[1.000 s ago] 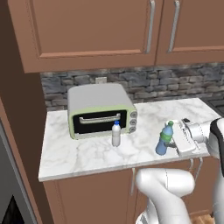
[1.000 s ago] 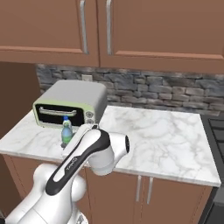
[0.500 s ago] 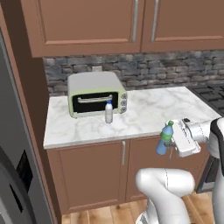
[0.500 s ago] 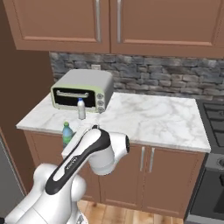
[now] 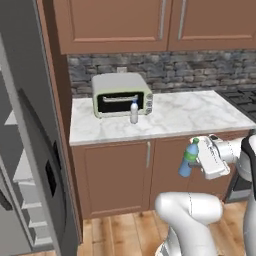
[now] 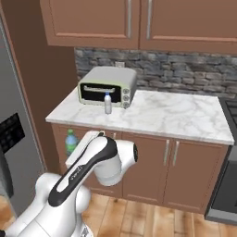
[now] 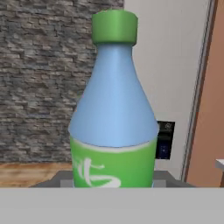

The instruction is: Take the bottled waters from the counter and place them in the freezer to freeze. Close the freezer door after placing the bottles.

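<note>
Pinching a blue bottle [image 5: 188,159] with a green cap, the jaws of the gripper [image 5: 196,159] are held clear of the worktop's [image 5: 175,120] front edge.

No readable text anywhere; the blue plastic bottle with green cap [image 7: 113,118] has white squiggles on its green label, illegible.

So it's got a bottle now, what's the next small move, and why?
Probably carry the blue bottle left toward the freezer. The hand is shut on it, already clear of the counter, and the freezer door looks open.
</note>
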